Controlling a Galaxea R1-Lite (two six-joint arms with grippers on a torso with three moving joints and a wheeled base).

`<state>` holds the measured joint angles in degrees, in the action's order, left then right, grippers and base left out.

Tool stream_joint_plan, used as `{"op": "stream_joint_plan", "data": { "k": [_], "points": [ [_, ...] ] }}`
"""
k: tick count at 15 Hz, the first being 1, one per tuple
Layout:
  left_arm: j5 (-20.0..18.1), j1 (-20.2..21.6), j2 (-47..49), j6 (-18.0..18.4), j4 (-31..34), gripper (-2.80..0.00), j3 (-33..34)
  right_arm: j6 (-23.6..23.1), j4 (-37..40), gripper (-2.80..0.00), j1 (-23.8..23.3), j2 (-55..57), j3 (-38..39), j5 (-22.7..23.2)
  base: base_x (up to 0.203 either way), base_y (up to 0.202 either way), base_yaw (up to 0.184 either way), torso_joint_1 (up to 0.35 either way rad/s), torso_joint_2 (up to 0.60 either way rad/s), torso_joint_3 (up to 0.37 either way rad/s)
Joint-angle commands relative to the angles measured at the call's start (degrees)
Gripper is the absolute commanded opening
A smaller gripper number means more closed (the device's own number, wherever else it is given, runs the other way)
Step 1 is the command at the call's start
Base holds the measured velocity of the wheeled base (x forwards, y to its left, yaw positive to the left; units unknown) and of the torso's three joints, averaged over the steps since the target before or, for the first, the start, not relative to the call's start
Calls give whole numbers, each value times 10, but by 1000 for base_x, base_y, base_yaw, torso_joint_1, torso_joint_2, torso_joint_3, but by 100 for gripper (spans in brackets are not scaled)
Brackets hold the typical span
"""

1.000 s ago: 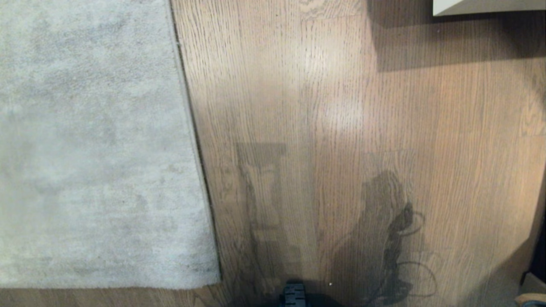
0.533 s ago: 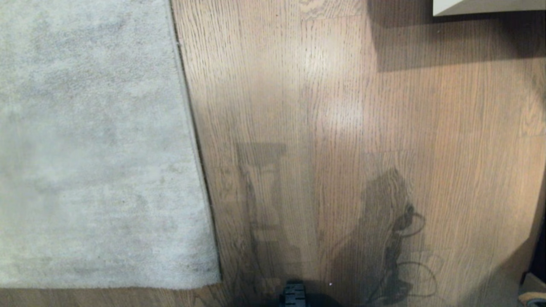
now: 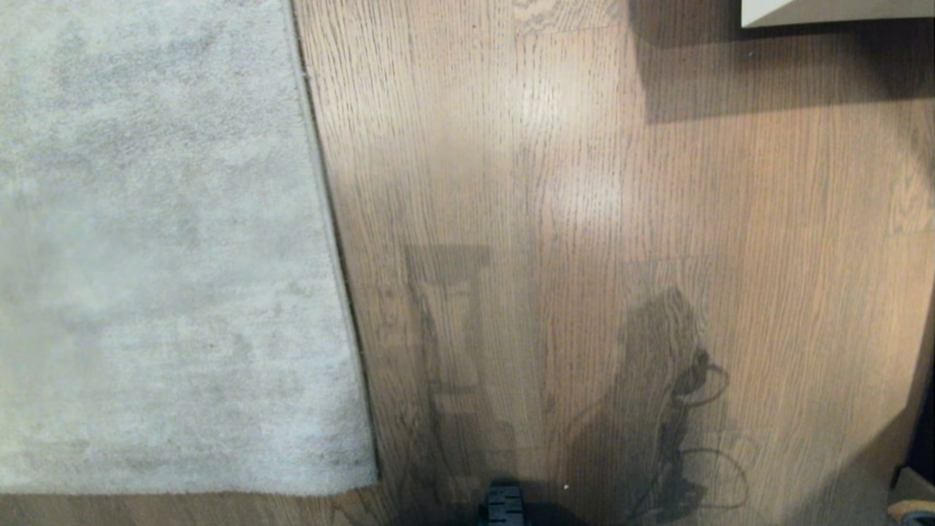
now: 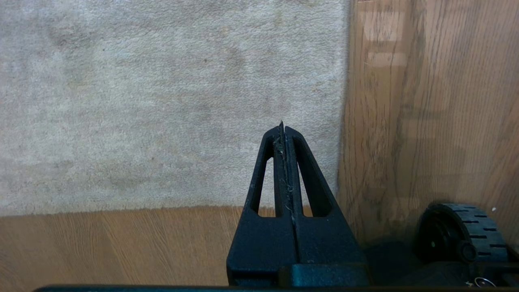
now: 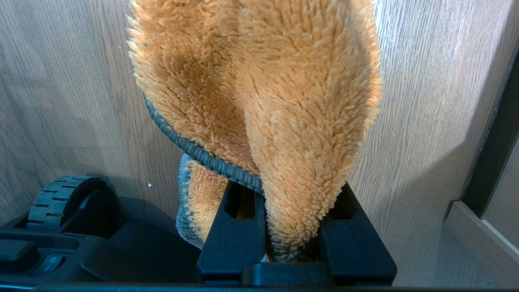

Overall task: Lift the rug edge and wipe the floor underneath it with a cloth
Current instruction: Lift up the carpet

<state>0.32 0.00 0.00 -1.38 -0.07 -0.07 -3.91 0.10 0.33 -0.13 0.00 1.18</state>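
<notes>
The pale grey rug (image 3: 161, 241) lies flat at the left of the head view, and the rug edge (image 3: 329, 219) runs down to a near corner on the brown plank floor (image 3: 548, 183). Neither gripper shows in the head view, only their shadows on the planks. In the left wrist view my left gripper (image 4: 282, 130) is shut and empty, hanging above the rug (image 4: 162, 101) close to the rug edge (image 4: 342, 121) and its corner. My right gripper (image 5: 290, 202) is shut on the cloth (image 5: 284, 101), an orange fleecy rag with a grey hem that hides the fingertips, above bare floor (image 5: 425, 101).
A white furniture corner (image 3: 833, 11) casts a shadow at the far right. My base wheel (image 3: 504, 504) sits at the near edge, also seen as a wheel (image 4: 462, 231) and a wheel (image 5: 61, 198). A dark frame and pale skirting (image 5: 482, 182) border the right.
The cloth's shadow on the floor has shifted slightly; the rug and both arms stay where they were.
</notes>
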Motion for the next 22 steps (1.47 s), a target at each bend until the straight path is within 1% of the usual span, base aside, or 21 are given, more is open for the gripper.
{"op": "stream_joint_plan", "data": {
  "k": [1,22],
  "points": [
    [0,0,0,0,0,-280,0,-1,1,-280,1,1,0,0,0,0,0,0,0,0],
    [0,0,0,0,0,-280,0,-1,1,-280,0,1,0,0,0,0,0,0,0,0]
  ]
}}
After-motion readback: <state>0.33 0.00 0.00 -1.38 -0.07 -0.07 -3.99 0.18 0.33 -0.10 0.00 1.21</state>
